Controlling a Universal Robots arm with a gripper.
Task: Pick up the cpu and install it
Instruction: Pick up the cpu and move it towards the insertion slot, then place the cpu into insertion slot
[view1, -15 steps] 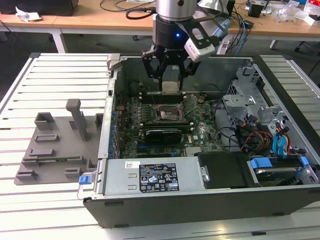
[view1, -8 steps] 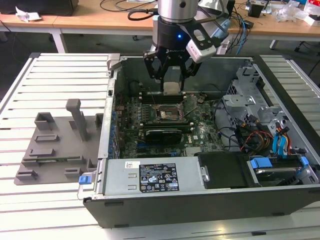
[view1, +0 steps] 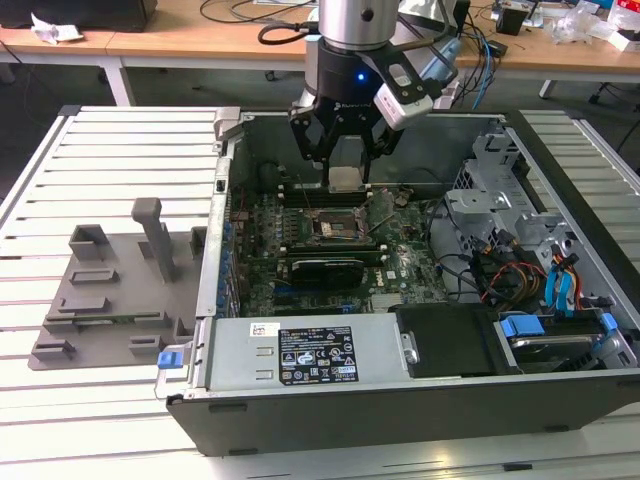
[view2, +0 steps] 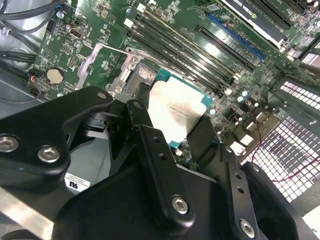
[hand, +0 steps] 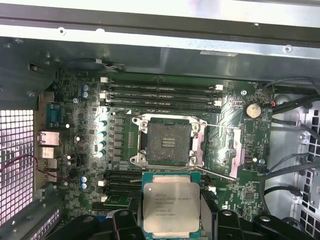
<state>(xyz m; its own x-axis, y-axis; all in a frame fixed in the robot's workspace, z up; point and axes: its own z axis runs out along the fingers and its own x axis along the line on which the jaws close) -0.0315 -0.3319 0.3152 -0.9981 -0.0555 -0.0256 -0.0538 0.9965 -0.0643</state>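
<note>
The cpu (view1: 345, 178), a flat square chip with a silver-grey top and teal rim, hangs between the black fingers of my gripper (view1: 345, 182) above the open computer case. My gripper is shut on the cpu (hand: 171, 207), holding it by two opposite edges in both wrist views. The cpu (view2: 176, 113) hovers a little above the motherboard. The open silver socket frame (hand: 166, 141) with its raised metal lever lies just beyond the chip, with the bare socket (view1: 333, 226) below my gripper.
The open case (view1: 400, 400) rests on a white slatted table. A grey plastic tray with upright posts (view1: 120, 280) stands at the exterior view's left. Memory slots (hand: 160, 95), cables (view1: 500, 270) and a drive cage (view1: 490, 190) surround the socket.
</note>
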